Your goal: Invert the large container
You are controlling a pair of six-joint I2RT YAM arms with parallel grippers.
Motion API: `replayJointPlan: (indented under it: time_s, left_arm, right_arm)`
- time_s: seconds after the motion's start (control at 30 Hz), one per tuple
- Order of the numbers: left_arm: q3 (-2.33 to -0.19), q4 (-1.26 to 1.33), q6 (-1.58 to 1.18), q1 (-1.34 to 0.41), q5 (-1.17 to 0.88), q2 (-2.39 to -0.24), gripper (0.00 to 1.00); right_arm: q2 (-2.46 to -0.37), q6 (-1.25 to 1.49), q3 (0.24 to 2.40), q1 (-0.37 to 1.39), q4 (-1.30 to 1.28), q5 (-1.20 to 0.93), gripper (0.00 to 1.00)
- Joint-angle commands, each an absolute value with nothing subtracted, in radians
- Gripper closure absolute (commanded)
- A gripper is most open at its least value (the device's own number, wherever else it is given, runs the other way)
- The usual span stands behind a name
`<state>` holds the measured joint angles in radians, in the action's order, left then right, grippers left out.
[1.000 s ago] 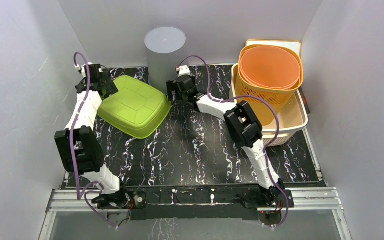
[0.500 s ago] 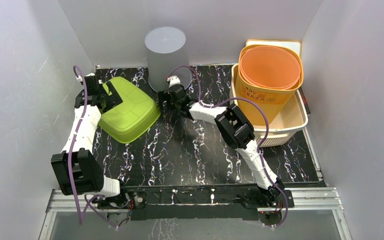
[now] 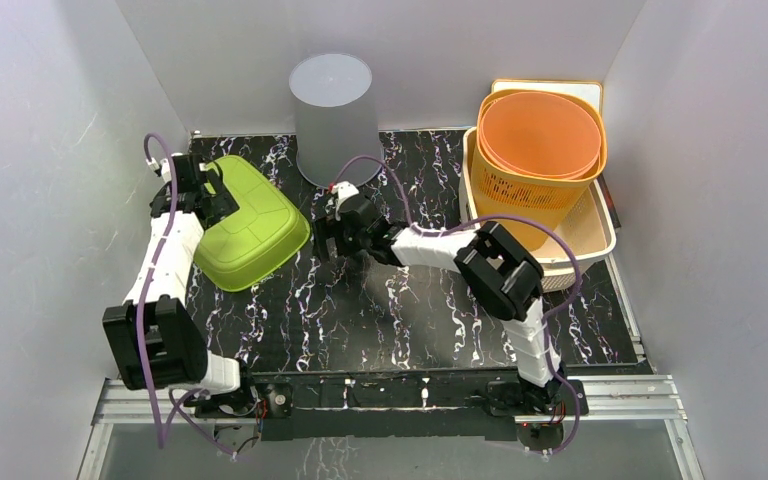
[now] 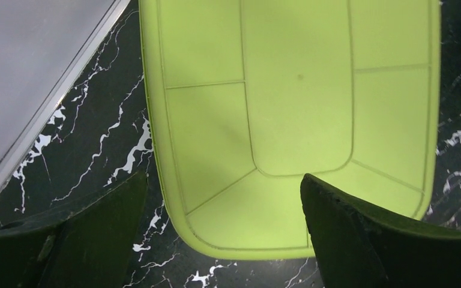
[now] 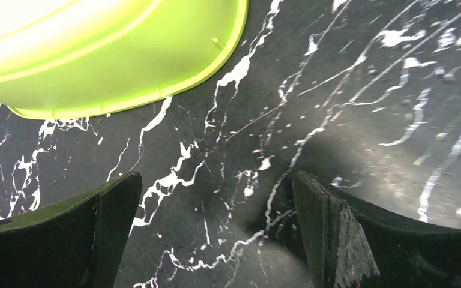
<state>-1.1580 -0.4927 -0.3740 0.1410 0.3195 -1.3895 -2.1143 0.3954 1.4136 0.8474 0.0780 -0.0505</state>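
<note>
Flipping looks finished: green tub (image 3: 250,222) lies bottom-up on the left of the table (image 3: 380,300). Left gripper (image 4: 222,180) hovers over it, fingers apart and empty; right gripper (image 5: 216,180) is likewise spread beside its rim. Next, both arms probably just lift clear

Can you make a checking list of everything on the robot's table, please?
Surface: black marble-patterned table, white veins.
Job's things: lime green plastic tub, lying bottom-up at left.
Clutter: grey plastic bin upside down at back; orange round basket inside cream rectangular basket, right.
Pincers: left pincer open above the tub; right pincer open over the table beside the tub's rim.
Cables: purple cables along both arms.
Surroundings: plain white walls; nothing else seen.
</note>
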Motion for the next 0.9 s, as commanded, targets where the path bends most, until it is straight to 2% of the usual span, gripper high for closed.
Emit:
replayJointPlan:
  time_s: [0.0,0.2,0.4,0.63,0.87]
  left_arm:
    - [-1.220,-0.483,-0.490,0.147,0.408,-1.474,0.02]
    - [-1.312,-0.551,-0.698,0.164,0.447,-1.636,0.02]
    - [-1.295,-0.510,-0.784,0.169,0.476,-1.703,0.02]
    - [-1.427,-0.442,-0.683,0.169,0.422,-1.918,0.02]
    - [-1.596,-0.342,-0.507,0.169,0.211,-2.114,0.02]
  right_arm:
    - [-1.986,0.318,1.408,0.806,0.082,0.001,0.02]
    - [-1.952,0.306,1.436,0.694,0.054,0.016,0.02]
    - [-1.909,0.305,1.425,0.607,0.047,0.000,0.02]
    - [-1.877,0.288,1.390,0.533,0.052,0.004,0.02]
    - [-1.877,0.278,1.373,0.471,0.054,0.003,0.02]
